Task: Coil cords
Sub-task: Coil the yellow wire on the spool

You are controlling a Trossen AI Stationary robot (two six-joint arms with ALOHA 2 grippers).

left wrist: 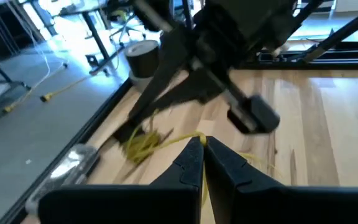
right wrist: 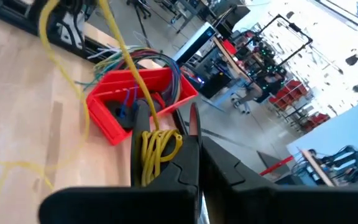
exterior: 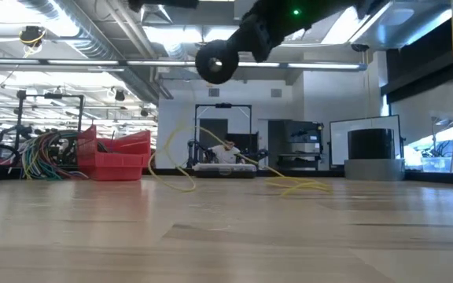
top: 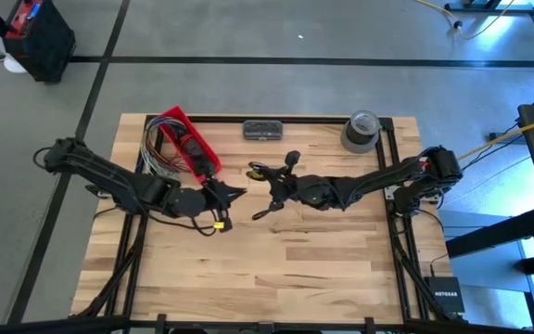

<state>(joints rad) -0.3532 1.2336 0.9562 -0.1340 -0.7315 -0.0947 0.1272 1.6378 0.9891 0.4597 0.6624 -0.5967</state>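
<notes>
Left gripper (left wrist: 202,152) is pinching the cord (left wrist: 143,144) between closed fingertips, strand trailing ahead onto the table (top: 286,269). Right gripper (right wrist: 188,140) is clamping a bunched coil of it; red bin (right wrist: 126,99) sitting just beyond.

Yellow cord (right wrist: 157,146), red bin (top: 187,141) of multicoloured wires (top: 156,148), grey tape roll (top: 362,130), pale wood table (top: 323,260).

A light butcher-block wooden table (top: 276,260) with a black metal frame carries everything. On its far left part lies a red plastic bin (top: 189,144), a bundle of multicoloured wires (top: 158,148) spilling beside it. At the far edge rest a flat dark rectangular device (top: 262,129) and a grey roll of tape (top: 362,130). Thin pale yellow cord (exterior: 289,185) trails in loose loops across the boards
</notes>
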